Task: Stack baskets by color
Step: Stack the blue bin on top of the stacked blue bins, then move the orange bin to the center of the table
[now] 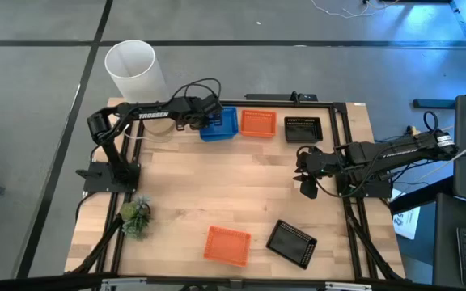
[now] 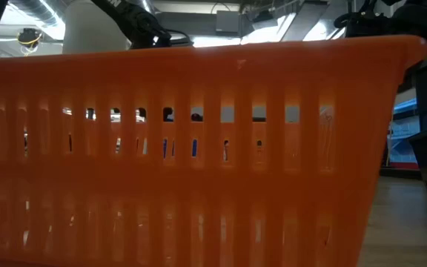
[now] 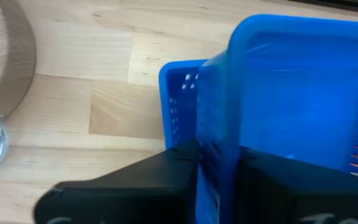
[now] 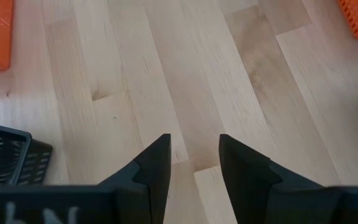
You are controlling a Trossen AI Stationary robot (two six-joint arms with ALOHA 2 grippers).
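Three baskets stand in a row at the table's far edge: blue (image 1: 221, 124), orange (image 1: 258, 123) and black (image 1: 303, 128). Another orange basket (image 1: 226, 245) and another black one (image 1: 291, 243) lie near the front edge. My left gripper (image 1: 209, 120) is at the blue basket's left wall and shut on it. The left wrist view shows this upper blue basket (image 3: 303, 93) over a second blue basket (image 3: 179, 106) that rests on the table. My right gripper (image 1: 306, 174) hangs open over bare wood at the right, holding nothing. My left gripper pinches the upper blue basket's side wall (image 3: 213, 143), one finger outside (image 3: 166, 180) and one inside the basket (image 3: 278, 186). The fingers come slanting down from the table's left. The basket sits tilted over the lower blue one; I cannot tell whether the two touch.
A tall white cylinder (image 1: 134, 69) stands beyond the far left corner, and a small green plant (image 1: 136, 217) sits at the near left. The near orange basket (image 2: 199, 148) fills the low view. The table's middle is bare wood (image 1: 233, 186).
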